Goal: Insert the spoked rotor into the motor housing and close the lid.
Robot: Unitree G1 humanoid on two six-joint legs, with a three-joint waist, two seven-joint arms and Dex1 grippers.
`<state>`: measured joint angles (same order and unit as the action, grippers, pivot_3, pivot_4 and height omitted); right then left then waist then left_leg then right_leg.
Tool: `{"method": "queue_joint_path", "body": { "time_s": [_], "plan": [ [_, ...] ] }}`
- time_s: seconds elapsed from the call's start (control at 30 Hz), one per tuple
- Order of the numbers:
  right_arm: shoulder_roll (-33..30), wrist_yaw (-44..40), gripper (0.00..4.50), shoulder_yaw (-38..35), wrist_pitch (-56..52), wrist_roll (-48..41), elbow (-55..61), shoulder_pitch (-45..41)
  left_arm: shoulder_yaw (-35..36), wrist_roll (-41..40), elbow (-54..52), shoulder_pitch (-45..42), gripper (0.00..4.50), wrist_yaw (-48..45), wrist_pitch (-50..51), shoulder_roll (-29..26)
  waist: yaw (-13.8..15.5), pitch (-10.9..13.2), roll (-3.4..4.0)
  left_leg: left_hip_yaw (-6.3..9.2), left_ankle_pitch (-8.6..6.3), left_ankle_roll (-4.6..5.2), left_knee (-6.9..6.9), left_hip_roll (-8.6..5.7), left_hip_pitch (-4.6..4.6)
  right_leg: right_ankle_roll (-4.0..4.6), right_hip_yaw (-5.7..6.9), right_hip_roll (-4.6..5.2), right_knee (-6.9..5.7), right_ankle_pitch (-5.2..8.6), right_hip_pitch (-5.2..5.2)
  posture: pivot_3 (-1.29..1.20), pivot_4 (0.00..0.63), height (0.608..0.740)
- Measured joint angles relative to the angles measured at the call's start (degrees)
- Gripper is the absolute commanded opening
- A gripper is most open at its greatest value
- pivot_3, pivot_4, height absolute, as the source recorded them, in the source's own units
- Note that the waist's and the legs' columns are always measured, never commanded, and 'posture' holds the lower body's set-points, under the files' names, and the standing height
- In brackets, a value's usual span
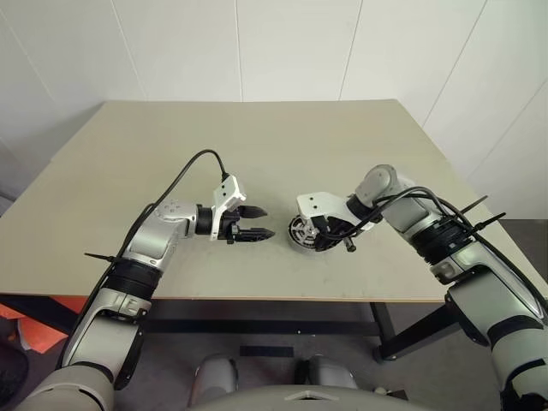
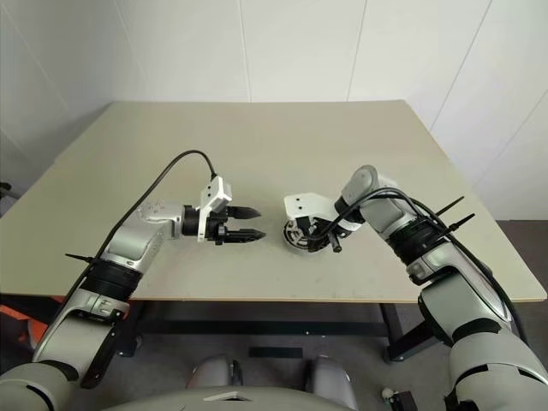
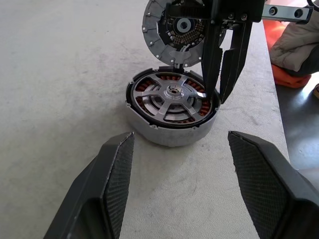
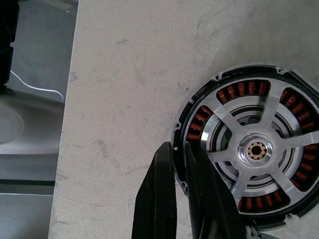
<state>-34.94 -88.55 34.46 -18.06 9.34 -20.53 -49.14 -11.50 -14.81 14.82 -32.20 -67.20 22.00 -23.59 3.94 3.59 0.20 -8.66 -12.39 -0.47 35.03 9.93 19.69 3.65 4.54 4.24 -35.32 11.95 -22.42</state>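
Note:
The motor housing [image 3: 149, 127] sits on the table near its front edge, between my two grippers. The spoked rotor [image 3: 172, 94] lies seated inside it, and copper windings show between its spokes [image 4: 256, 149]. The lid [image 3: 159, 25] stands up on edge at the housing's far rim, its green-and-black centre turned toward my left gripper. My right gripper [image 4: 179, 148] points down at the housing's rim. Its fingers are a narrow gap apart, one tip over the rotor's edge and one outside the wall. My left gripper [image 1: 264, 221] is open, level, aimed at the housing from a short distance, holding nothing.
The beige table [image 1: 257, 145] stretches bare behind and to both sides of the housing. Beyond the table's front edge lie an orange thing and a bundle of cloth [image 3: 294, 45] on the floor.

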Motion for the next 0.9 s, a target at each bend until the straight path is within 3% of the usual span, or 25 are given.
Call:
{"method": "queue_joint_path", "body": {
  "time_s": [0.07, 0.23, 0.43, 0.67, 0.8, 0.9],
  "plan": [
    [0.5, 0.2, 1.85, -0.4, 0.1, -0.2, 0.0, 0.0, 0.0, 0.0, 0.0, 0.0, 3.19, 0.0, 0.0, 0.0, 0.2, 0.0, 0.00, 0.00, 0.01, -0.01, -0.01, 0.01, -0.02, 0.01, 0.01, 0.00, 0.00, -0.01, -0.04, 0.00, 0.000, 0.740],
    [0.8, 0.1, 1.85, -0.9, -0.3, -1.0, 1.7, 0.0, 0.0, -0.1, 0.0, 0.0, 3.19, 0.0, 0.0, 0.0, 0.5, 0.0, 0.00, 0.00, -0.12, 0.19, -0.01, -0.02, 0.20, 0.41, 0.01, 0.02, 0.00, -0.25, -0.16, 0.00, 0.000, 0.740],
    [0.1, -0.6, 1.85, -5.6, -4.0, -7.3, 12.8, -1.1, 0.0, -0.2, 0.0, -0.1, 3.19, 0.0, 0.0, 0.1, 0.7, 0.0, 0.01, -0.01, -0.16, 0.30, -0.22, -0.02, 0.66, 0.52, 0.01, 0.01, -0.04, -0.26, -0.69, 0.00, 0.000, 0.740],
    [-5.8, -0.1, 1.85, -15.4, -13.4, -18.0, 25.7, -2.6, 0.0, -0.4, 0.1, -0.2, 3.19, 0.0, 0.0, 0.0, 2.2, 0.0, 0.01, -0.01, -0.20, 0.33, -0.21, -0.04, 0.69, 0.49, 0.02, 0.02, 0.10, -0.25, -0.65, 0.00, 0.000, 0.740],
    [-9.5, 5.7, 1.85, -22.1, -14.7, -19.4, 27.9, 0.7, 0.0, -0.4, 0.3, -0.8, 3.19, -0.1, 0.0, 0.1, 2.6, 0.0, -0.02, -0.01, -0.18, 0.28, -0.22, -0.06, 0.50, 0.30, 0.01, 0.02, 0.15, -0.15, -0.45, 0.00, 0.000, 0.740],
    [-9.8, 14.9, 1.85, -31.4, -18.4, -20.9, 28.0, 5.2, 0.1, -0.6, 0.8, -1.5, 3.19, -0.3, 0.0, 0.1, 3.1, 0.0, -0.01, -0.04, -0.13, 0.19, -0.30, -0.08, 0.42, 0.07, -0.01, 0.02, 0.17, -0.04, -0.44, 0.00, 0.000, 0.740]
  ]
}}
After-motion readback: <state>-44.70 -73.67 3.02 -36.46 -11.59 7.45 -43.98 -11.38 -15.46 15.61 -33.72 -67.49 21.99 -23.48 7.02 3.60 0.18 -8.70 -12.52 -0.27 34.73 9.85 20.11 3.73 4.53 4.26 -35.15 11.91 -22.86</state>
